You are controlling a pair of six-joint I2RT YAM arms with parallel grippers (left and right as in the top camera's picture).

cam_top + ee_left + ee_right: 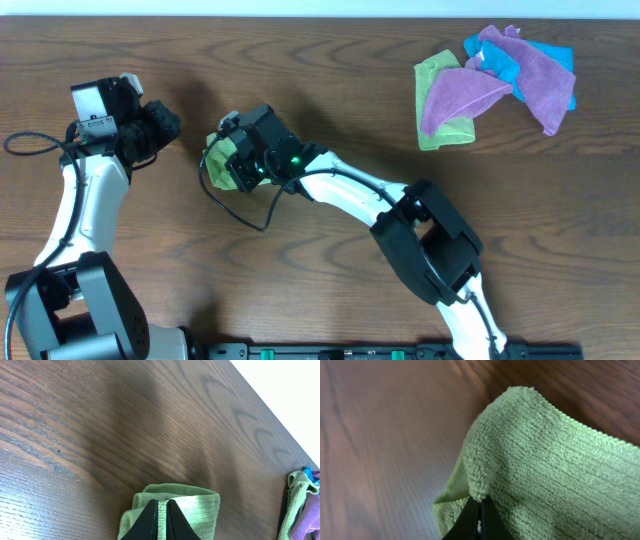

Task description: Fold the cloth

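Observation:
A green cloth [222, 165] lies bunched left of the table's middle. My right gripper [243, 158] is over it and shut on a raised fold of it; the right wrist view shows the closed jaws [480, 515] pinching the fuzzy green cloth [545, 470]. My left gripper [172, 128] is just left of the cloth. In the left wrist view its nearly closed jaws [162, 520] are empty; the green cloth [200, 505] shows beyond the fingertips. Most of the cloth is hidden under the right gripper in the overhead view.
A pile of other cloths [495, 85], green, purple and blue, lies at the back right and shows at the right edge of the left wrist view [300, 505]. The dark wooden table [330, 70] runs to a far edge near the pile.

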